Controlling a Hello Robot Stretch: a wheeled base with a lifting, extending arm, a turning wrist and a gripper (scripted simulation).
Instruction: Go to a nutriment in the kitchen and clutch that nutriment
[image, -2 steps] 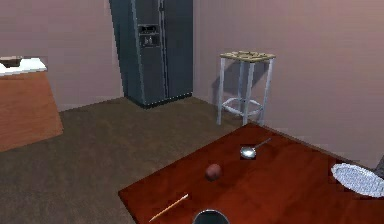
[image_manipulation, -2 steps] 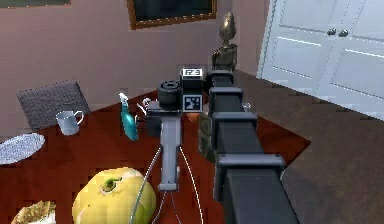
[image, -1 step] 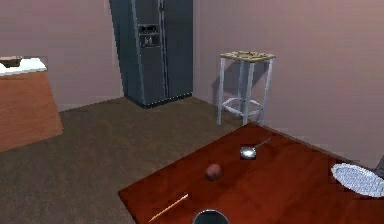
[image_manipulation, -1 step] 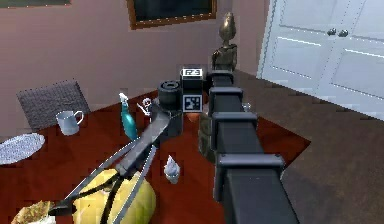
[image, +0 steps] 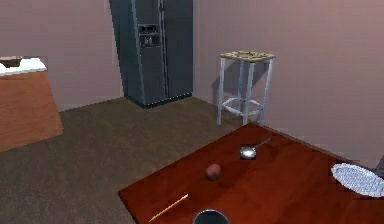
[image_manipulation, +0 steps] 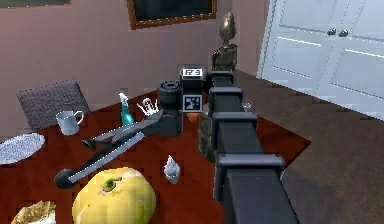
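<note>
A home kitchen: tall dark fridge (image: 152, 50) at the wall, stool (image: 246, 85) right of it, before it a surface (image: 290, 170) bearing mug (image_manipulation: 69, 122), plate (image_manipulation: 18, 148), yellow fruit (image_manipulation: 113, 197).

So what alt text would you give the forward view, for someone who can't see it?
A reddish wooden table holds a small red round fruit, a metal ladle and a plate. Behind stand a dark fridge and a white stool.

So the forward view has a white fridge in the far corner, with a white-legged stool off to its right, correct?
Not quite. The fridge is dark grey, not white, as the forward view shows. The rest holds: it stands in the far corner, and the stool with white legs stands off to its right.
</note>
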